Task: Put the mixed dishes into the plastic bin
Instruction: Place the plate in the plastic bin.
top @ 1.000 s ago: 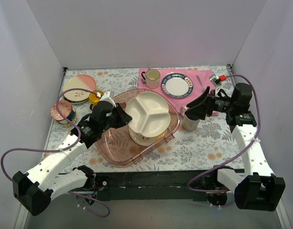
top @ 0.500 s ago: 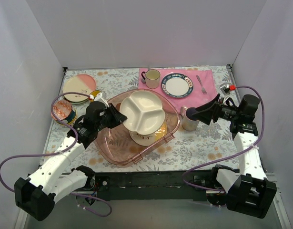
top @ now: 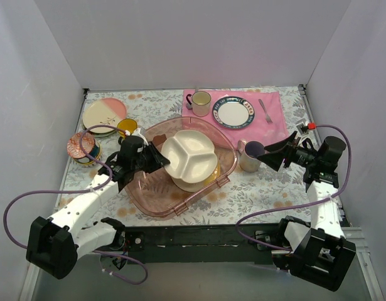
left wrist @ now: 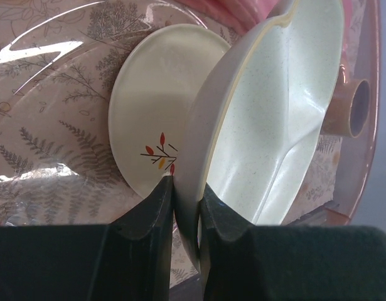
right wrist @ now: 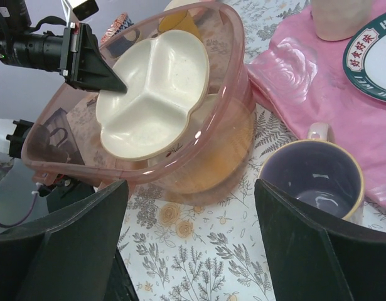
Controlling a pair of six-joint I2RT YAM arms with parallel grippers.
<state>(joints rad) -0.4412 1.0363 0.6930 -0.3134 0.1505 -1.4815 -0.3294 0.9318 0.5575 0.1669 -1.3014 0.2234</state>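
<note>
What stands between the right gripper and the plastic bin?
The grey mug stands there, upright on the table, between the open right gripper and the plastic bin. The top view shows this best.

What is being covered, cropped or blurred

In the overhead view the cream three-section plate (top: 189, 157) is covering nearly all of the cream floral plate (top: 191, 185), leaving only a sliver at its near edge. In the left wrist view it is hiding the floral plate's right side, the picture's top edge is cropping it, and the left gripper (left wrist: 186, 188) is masking both rims low down. A brownish mug-like shape (left wrist: 351, 108) is showing through the plastic bin (left wrist: 48, 75) wall — too tinted to name. In the right wrist view the frame is cutting off the blue-rimmed white plate (right wrist: 376, 59) and the cream mug (right wrist: 340, 12), and the right gripper (right wrist: 191, 188) is masking the grey mug (right wrist: 309, 182) low down.
</note>
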